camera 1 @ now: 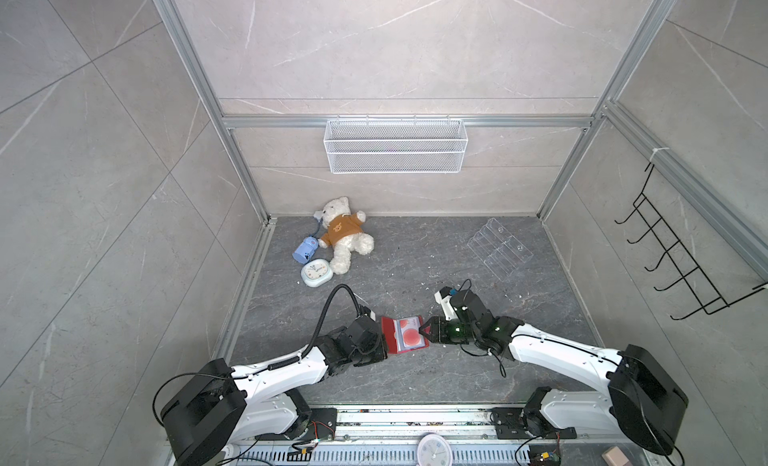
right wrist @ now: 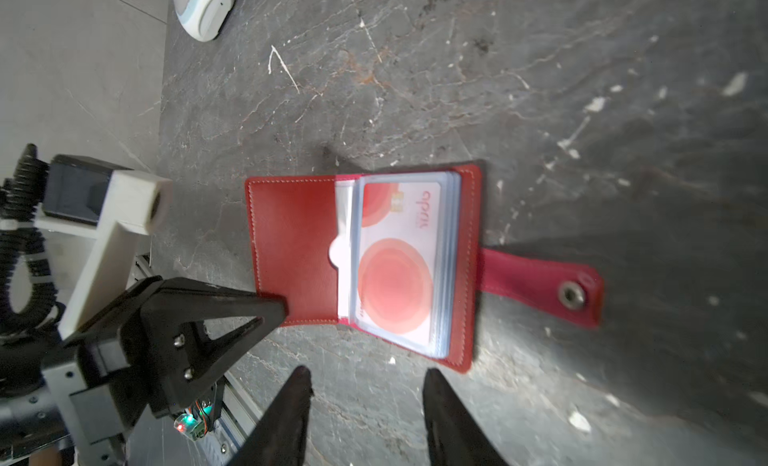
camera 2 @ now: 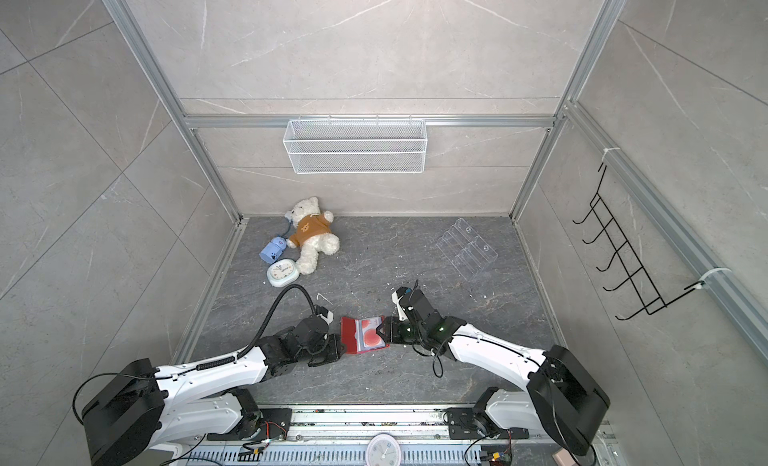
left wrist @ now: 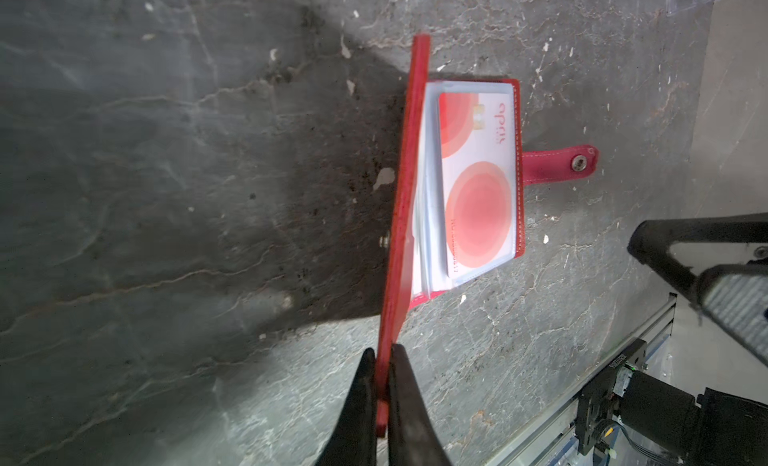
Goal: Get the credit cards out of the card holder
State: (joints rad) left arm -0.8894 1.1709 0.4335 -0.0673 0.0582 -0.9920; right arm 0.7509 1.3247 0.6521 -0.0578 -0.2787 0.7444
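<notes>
Dark veined counter (camera 1: 415, 256), flecked with pale chips, is sitting between grey tiled walls (camera 1: 395, 48) — card holder (camera 1: 390, 335) is lying open near its front, credit cards (right wrist: 395, 285) showing inside. Left pincer (left wrist: 383, 351) is clamping the raised cover; right pincer (right wrist: 368, 374) is hovering agape beside it.

In a top view the card holder (camera 2: 350, 336) lies open, with the credit cards (camera 2: 371, 337) showing a red circle in its 3 o'clock half. The left gripper (camera 2: 337, 348) meets its 9 o'clock edge and the right gripper (camera 2: 380, 330) its 3 o'clock edge. From the holder, a teddy bear (camera 2: 311, 235) lies toward 11 o'clock and a clear rack (camera 2: 467, 247) toward 1 o'clock.
</notes>
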